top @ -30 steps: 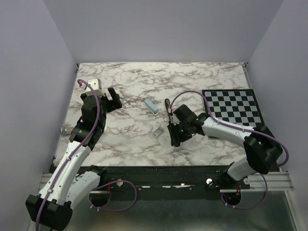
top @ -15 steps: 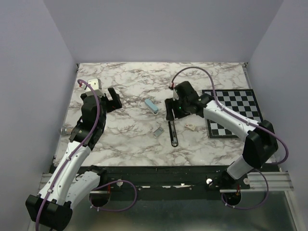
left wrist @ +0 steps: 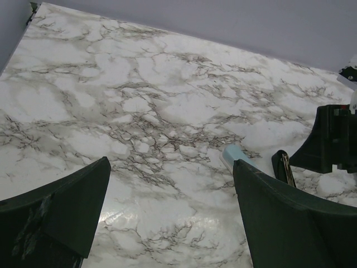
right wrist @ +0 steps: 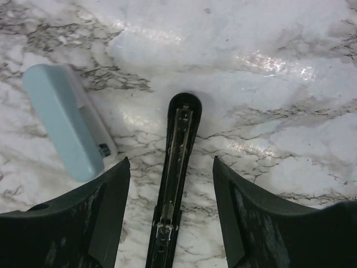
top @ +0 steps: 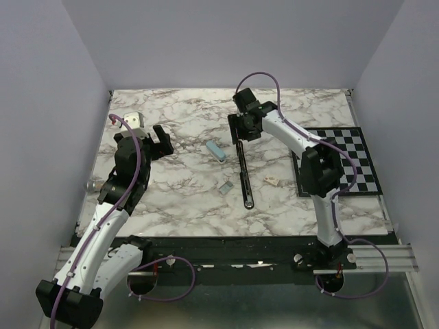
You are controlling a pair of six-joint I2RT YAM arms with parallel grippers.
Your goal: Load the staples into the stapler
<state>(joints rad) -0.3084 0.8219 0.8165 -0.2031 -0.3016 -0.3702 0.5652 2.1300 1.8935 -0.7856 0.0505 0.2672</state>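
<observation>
The black stapler (top: 243, 175) lies opened out flat on the marble table, a long thin strip running from near to far. Its silvery channel (right wrist: 179, 146) faces up in the right wrist view. My right gripper (top: 241, 132) hovers over the stapler's far end (right wrist: 184, 106), open, its fingers (right wrist: 114, 201) standing on either side of the stapler and clear of it. The staples (top: 225, 186) are a tiny grey block on the table just left of the stapler. My left gripper (top: 160, 140) hangs wide open over bare marble at the left, holding nothing (left wrist: 173, 173).
A light blue box (top: 215, 151) lies left of the stapler's far end (right wrist: 67, 120) (left wrist: 233, 153). A small beige piece (top: 272, 181) sits right of the stapler. A checkerboard mat (top: 346, 161) covers the right side. A silvery object (top: 134, 118) stands at the far left.
My right gripper has travelled along the stapler from its near end to its far end and opened a little wider. The stapler, the staples and the left arm have stayed put.
</observation>
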